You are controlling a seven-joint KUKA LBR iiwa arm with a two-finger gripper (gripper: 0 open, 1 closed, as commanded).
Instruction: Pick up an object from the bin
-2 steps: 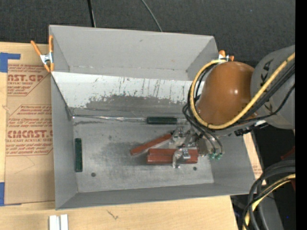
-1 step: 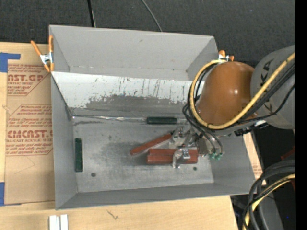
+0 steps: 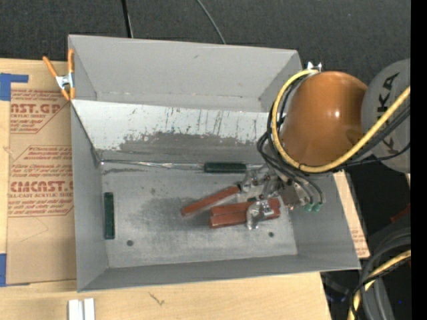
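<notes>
The claw [image 3: 257, 205] sits low in the right half of the bin [image 3: 167, 65], with its two red-brown fingers over the bin floor. One is a slim finger set aslant, the other a wider one [image 3: 229, 217] just beside it. The claw's metal parts overlap both ends, so I cannot tell whether it is spread or pinching. Both fingers look close to the floor, so nothing seems lifted yet. A dark green pen [image 3: 223, 168] lies by the back wall and a green bar [image 3: 108, 215] at the far left, only the bar well apart from the claw. As I judge it, the claw is down in the bin, and a sure grip and the lift out of the bin are left.
</notes>
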